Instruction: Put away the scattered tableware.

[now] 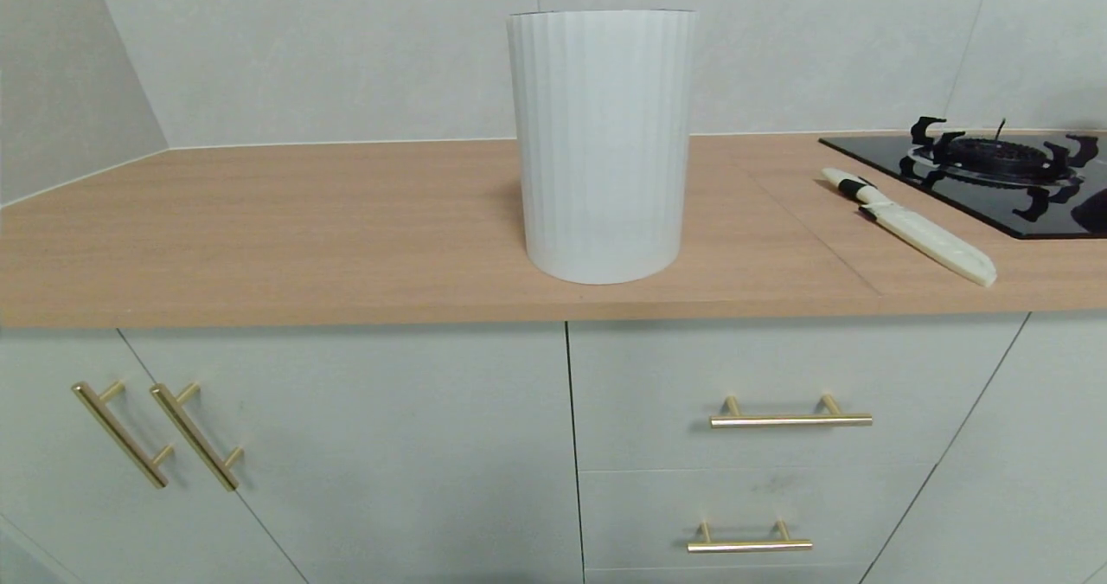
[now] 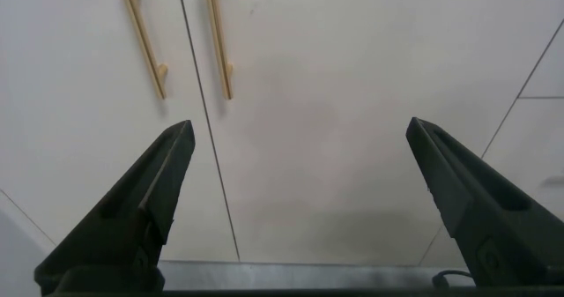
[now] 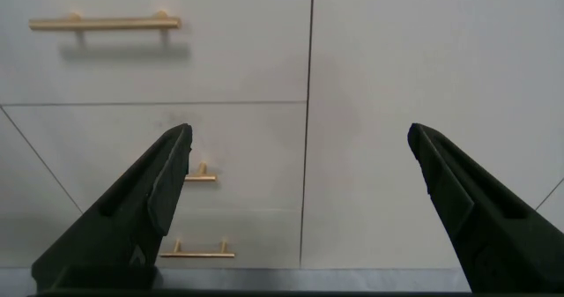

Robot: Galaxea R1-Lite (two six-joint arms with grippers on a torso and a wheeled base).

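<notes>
The left claw (image 2: 298, 125) stands wide open, its two dark fingers far apart with nothing between them. It faces pale cabinet doors (image 2: 352, 94), where two slim gold bar handles (image 2: 145, 37) sit side by side on either side of the door seam. The right claw (image 3: 298, 129) is spread just as wide and grips nothing. It faces pale drawer fronts (image 3: 132, 68), each with a gold drawer pull (image 3: 104, 22).

Above the cabinets, the knife (image 1: 908, 225) lies flat on the wooden desk (image 1: 303, 221), toward the robot's right. Its long axis runs on a diagonal. The slimmer end, ringed by a black band, points toward the back wall, and the broader pale end points toward the desk's front edge and to the right. The slimmer end is the handle.

The knife lies just beside the front-left corner of a black glass hob (image 1: 1012, 212), which carries a black burner grate. It is well apart from a tall white ribbed container (image 1: 601, 143) that stands upright near the middle of the desk.

The desk top is a light wood grain with a faint seam running left of the knife. Behind it rises a wall (image 1: 346, 48) of large pale grey tiles, which turns a corner at the robot's left.
</notes>
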